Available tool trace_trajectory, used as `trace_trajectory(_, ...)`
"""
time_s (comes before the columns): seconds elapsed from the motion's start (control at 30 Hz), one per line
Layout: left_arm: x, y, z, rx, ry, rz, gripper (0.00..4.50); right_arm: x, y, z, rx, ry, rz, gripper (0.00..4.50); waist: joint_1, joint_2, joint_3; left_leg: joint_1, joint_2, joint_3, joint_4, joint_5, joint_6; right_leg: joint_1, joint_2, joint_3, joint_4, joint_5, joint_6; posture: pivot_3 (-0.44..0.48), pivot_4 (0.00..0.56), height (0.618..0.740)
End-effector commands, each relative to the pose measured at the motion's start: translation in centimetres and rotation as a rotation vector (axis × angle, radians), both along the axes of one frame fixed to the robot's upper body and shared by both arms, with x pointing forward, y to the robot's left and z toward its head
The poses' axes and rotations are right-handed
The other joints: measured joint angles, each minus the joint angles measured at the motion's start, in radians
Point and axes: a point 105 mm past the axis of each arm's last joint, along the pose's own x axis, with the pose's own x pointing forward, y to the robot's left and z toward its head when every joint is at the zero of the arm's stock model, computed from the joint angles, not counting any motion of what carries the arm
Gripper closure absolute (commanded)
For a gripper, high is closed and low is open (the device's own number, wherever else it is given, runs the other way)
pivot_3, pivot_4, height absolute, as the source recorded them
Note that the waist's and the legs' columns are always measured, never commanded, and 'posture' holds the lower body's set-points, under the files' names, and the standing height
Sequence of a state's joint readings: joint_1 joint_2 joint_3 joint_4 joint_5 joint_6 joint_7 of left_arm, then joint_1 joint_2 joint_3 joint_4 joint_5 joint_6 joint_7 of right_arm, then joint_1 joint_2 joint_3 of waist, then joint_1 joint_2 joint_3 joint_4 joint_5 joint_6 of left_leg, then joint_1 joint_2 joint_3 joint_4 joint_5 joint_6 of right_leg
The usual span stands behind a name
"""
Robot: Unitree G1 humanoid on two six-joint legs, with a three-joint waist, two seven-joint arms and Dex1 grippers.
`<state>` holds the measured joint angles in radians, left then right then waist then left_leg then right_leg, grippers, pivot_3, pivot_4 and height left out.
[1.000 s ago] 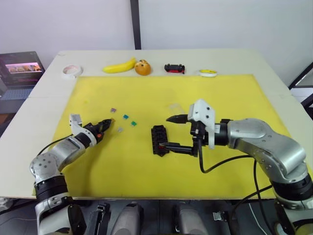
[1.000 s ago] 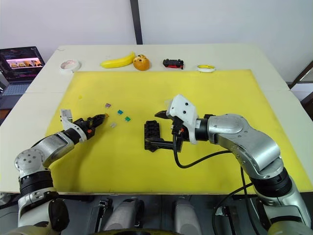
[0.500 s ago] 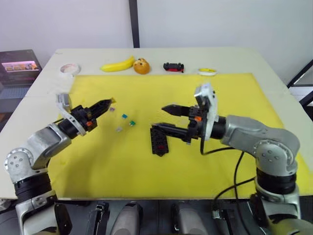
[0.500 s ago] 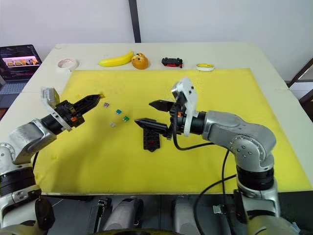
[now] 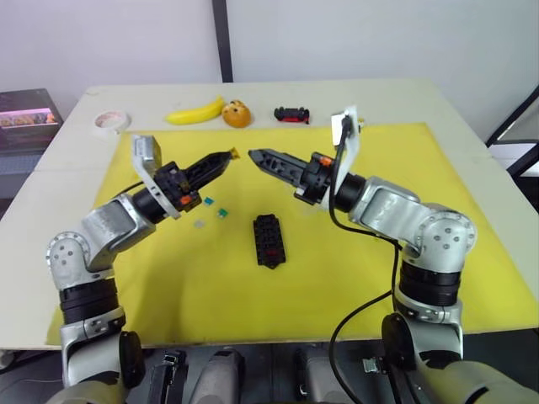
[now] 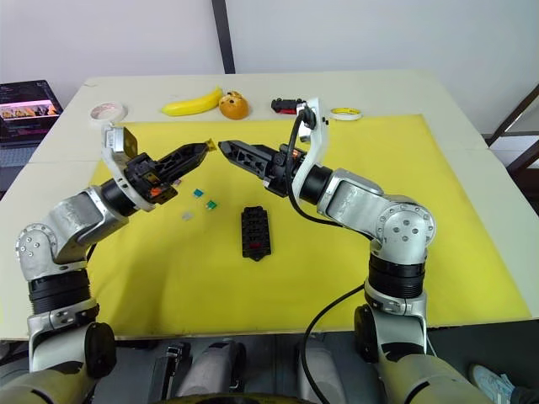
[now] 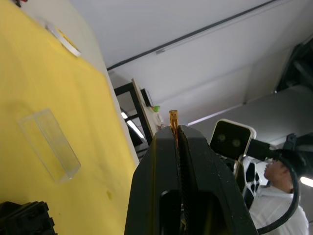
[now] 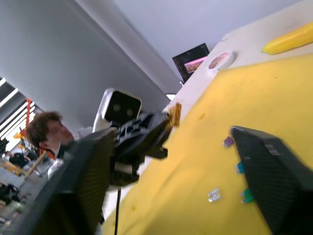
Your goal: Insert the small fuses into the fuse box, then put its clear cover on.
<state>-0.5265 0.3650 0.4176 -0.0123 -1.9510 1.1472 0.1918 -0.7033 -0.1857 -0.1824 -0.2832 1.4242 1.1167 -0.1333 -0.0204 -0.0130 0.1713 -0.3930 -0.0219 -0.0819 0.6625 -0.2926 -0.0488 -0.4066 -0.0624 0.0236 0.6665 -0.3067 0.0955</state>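
Fuse box lies flat near the middle of the yellow mat, with nothing gripping it. Both arms are raised above the mat, their forearms angled inward so that the two grippers point at each other over the mat's far half, tips close but apart. The left gripper has its fingers pinched together on a small brown fuse (its end juts just past the fingertips in the left wrist view). The right gripper has its fingers spread apart and holds nothing. A few loose fuses lie on the mat left of the fuse box. The clear cover rests flat on the mat.
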Motion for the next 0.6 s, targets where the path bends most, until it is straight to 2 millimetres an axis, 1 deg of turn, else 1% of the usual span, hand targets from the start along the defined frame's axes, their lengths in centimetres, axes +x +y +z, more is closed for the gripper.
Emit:
trace_trajectory(0.03, -0.5, -0.8, 1.3, -0.033, -0.054, -0.031, 4.5, -0.5, 0.6, 1.3, 0.034, -0.028, 0.018, 1.81, 0.0, 0.0, 0.0, 0.0, 0.0, 0.0, 0.0, 0.0, 0.0, 0.0, 0.0, 0.0, 0.0, 0.0, 0.0, 0.0, 0.15, 0.74)
trace_trajectory(0.2, -0.6, -1.7, 1.4, -0.049, -0.054, -0.047, 4.5, -0.4, 0.9, 1.2, 0.043, -0.004, 0.015, 1.81, 0.001, 0.0, 0.0, 0.0, 0.0, 0.0, 0.0, 0.0, 0.0, 0.0, 0.0, 0.0, 0.0, 0.0, 0.0, 0.0, 0.15, 0.74)
trace_trajectory(0.5, -0.6, -2.3, 2.1, -0.102, -0.062, -0.031, 4.5, -0.3, 1.0, 0.7, 0.051, 0.025, -0.009, 1.81, 0.002, 0.0, 0.0, 0.0, 0.0, 0.0, 0.0, 0.0, 0.0, 0.0, 0.0, 0.0, 0.0, 0.0, 0.0, 0.0, 0.15, 0.74)
trace_trajectory(0.57, -0.7, -2.4, 2.1, -0.104, -0.062, -0.03, 4.5, -0.4, 1.0, 0.7, 0.052, 0.027, -0.009, 2.35, 0.002, 0.0, 0.0, 0.0, 0.0, 0.0, 0.0, 0.0, 0.0, 0.0, 0.0, 0.0, 0.0, 0.0, 0.0, 0.0, 0.15, 0.74)
trace_trajectory(0.6, -0.6, -2.4, 2.1, -0.104, -0.061, -0.028, 4.5, -0.4, 1.0, 0.7, 0.054, 0.027, -0.008, 2.72, 0.001, 0.0, 0.0, 0.0, 0.0, 0.0, 0.0, 0.0, 0.0, 0.0, 0.0, 0.0, 0.0, 0.0, 0.0, 0.0, 0.15, 0.74)
